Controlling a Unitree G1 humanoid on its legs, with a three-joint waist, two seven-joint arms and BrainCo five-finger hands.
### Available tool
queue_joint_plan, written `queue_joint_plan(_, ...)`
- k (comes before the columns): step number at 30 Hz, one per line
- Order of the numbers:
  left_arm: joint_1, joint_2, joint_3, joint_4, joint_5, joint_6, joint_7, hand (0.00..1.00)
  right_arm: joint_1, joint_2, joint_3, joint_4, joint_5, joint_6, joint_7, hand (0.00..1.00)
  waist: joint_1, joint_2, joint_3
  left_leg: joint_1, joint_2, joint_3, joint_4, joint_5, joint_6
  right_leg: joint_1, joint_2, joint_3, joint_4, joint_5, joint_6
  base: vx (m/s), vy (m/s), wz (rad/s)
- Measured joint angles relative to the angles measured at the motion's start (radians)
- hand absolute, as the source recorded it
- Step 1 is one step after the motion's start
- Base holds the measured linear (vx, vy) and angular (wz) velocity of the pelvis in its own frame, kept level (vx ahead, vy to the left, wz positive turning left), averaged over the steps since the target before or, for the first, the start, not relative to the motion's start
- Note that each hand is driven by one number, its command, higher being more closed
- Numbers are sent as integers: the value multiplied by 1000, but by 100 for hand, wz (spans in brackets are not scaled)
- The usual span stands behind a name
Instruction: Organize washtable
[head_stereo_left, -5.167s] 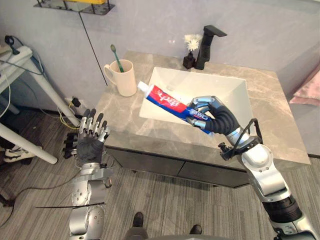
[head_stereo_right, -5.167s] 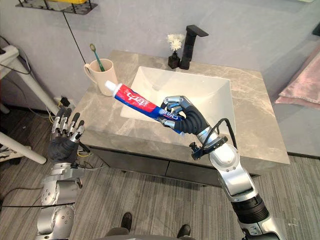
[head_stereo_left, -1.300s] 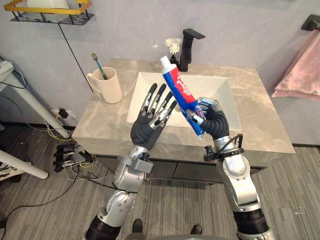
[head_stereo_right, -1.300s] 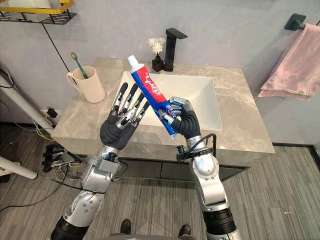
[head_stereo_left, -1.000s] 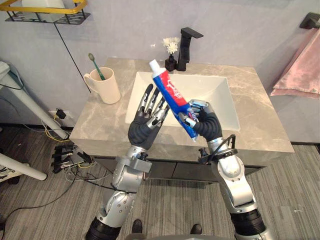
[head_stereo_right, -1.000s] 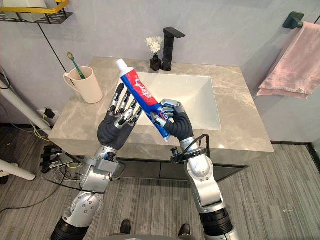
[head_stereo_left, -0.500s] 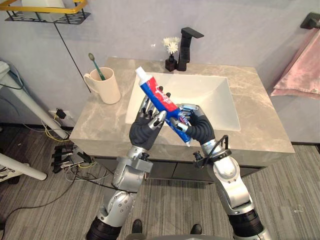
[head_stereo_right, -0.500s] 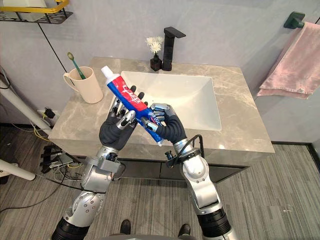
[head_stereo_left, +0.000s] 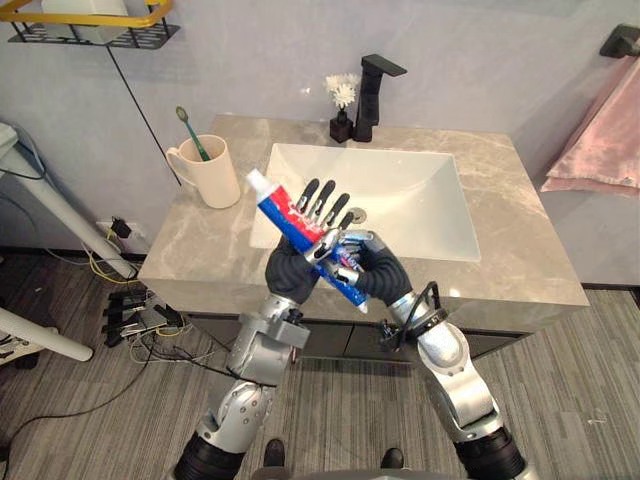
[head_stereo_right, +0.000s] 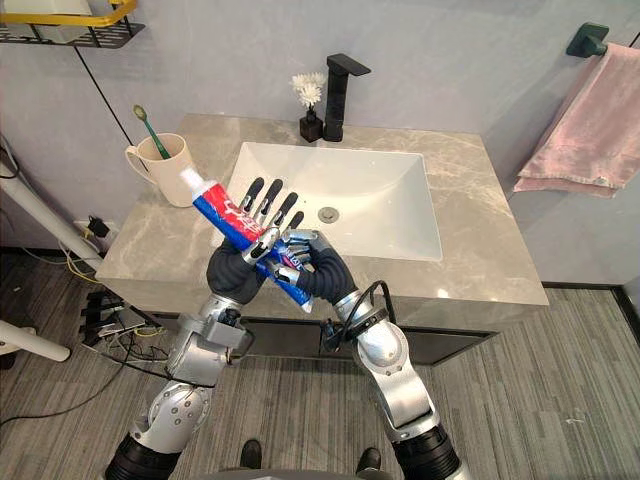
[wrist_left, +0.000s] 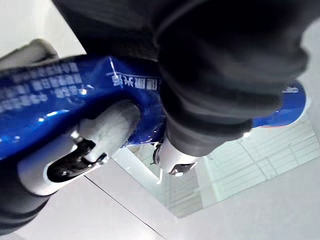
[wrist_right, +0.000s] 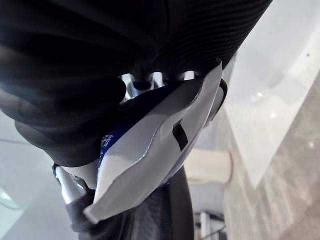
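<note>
A red and blue toothpaste tube (head_stereo_left: 286, 213) with a white cap is held in the air in front of the washtable, its cap pointing toward the cup. My right hand (head_stereo_left: 378, 278) is shut on the tube's lower end. My left hand (head_stereo_left: 288, 272) stands behind the tube with straight fingers (head_stereo_right: 268, 203), and the tube lies across its palm. The blue tube (wrist_left: 45, 95) shows close up in the left wrist view, and its flat white tail (wrist_right: 150, 150) in the right wrist view. A cream cup (head_stereo_left: 209, 175) holding a green toothbrush (head_stereo_left: 189, 125) stands at the counter's left.
The white sink basin (head_stereo_left: 410, 195) sits in the grey marble counter (head_stereo_left: 510, 255). A black faucet (head_stereo_left: 372, 85) and a small flower vase (head_stereo_left: 342, 102) stand behind it. A yellow-rimmed wall shelf (head_stereo_left: 90, 22) hangs at upper left, and a pink towel (head_stereo_left: 600, 140) at right.
My right hand has carried the tube left and down against my left palm. The tube now leans flatter, with its cap lower and further left. My left hand has moved up behind it.
</note>
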Motion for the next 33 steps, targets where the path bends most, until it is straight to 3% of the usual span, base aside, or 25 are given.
queue_joint_plan(1, 0, 1, 0, 1, 0, 1, 0, 0, 0, -2, -1, 0, 0, 0, 2, 100, 0, 0, 0, 0, 0, 0, 0, 0, 0, 0, 0, 0, 0, 0, 0, 0, 0, 0)
queue_joint_plan(2, 0, 0, -1, 1, 0, 1, 0, 100, 0, -2, 0, 1, 0, 0, 2, 100, 0, 0, 0, 1, 0, 0, 0, 0, 0, 0, 0, 1, 0, 0, 0, 0, 0, 0)
queue_joint_plan(20, 0, 0, 11, 33, 31, 10, 1, 100, 25, 0, 15, 12, -3, -1, 6, 100, 0, 0, -21, 6, 0, 5, 0, 0, 0, 2, 0, 5, 0, 1, 0, 0, 0, 0)
queue_joint_plan(21, 0, 0, 11, 33, 38, 11, 0, 100, 27, 0, 15, 12, -3, -1, 6, 0, 0, 0, -23, 6, 0, 5, 0, 0, 0, 3, 0, 5, 0, 1, 0, 0, 0, 0)
queue_joint_plan(29, 0, 12, 117, 33, 73, 19, -28, 100, 42, -5, -30, 36, 14, 7, 69, 0, 0, 3, -26, 17, 0, 5, 0, 0, 0, 13, 0, 6, 0, 1, 0, 0, 0, 0)
queue_joint_plan(33, -1, 85, 319, 32, 154, 19, -25, 100, 94, -6, -97, 39, 71, 9, 77, 0, 0, 9, -28, 18, 1, 5, 0, 0, 0, 14, 1, 5, -1, 1, 0, 0, 0, 0)
